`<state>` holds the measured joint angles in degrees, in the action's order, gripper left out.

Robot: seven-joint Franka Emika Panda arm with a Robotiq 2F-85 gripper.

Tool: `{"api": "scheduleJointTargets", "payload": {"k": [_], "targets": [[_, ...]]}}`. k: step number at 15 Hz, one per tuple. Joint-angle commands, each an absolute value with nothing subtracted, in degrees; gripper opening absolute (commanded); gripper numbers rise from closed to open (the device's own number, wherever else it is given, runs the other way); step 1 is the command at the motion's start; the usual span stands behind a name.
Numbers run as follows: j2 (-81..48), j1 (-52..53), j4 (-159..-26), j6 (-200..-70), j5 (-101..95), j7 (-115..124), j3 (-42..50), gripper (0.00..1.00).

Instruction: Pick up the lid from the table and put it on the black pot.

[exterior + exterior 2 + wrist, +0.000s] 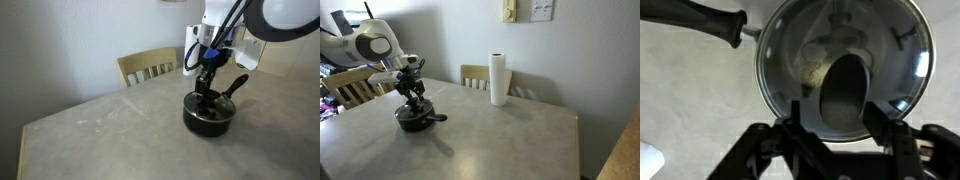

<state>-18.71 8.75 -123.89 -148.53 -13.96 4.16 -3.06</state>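
The black pot (208, 120) stands on the grey table (110, 130), and it shows in both exterior views (415, 121). In the wrist view the glass lid (845, 50) with its metal rim lies on the pot, and the pot's long black handle (700, 18) points to the upper left. My gripper (835, 108) hovers right over the lid's middle. Its two fingers are spread apart, with nothing clamped between them. In the exterior views the gripper (205, 92) (413, 98) sits just above the pot. The lid's knob is clearly visible in the wrist view.
A wooden chair (150, 67) stands behind the table. A white paper towel roll (498, 80) stands on the table's far side in front of another chair (475, 74). A third chair (350, 88) is beside the arm.
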Motion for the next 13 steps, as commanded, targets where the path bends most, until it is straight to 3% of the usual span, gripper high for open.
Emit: {"api": "scheduleJointTargets", "payload": {"k": [1,10,13], "targets": [[-18.49,8.46,-122.75,-146.62,-13.5,3.22,-2.66,0.97],[-10.2,6.32,-120.37,-134.06,-8.18,-3.4,-3.94,1.0],[-10.34,7.13,-120.56,-135.54,-9.65,-1.43,-3.45,1.0]]}}
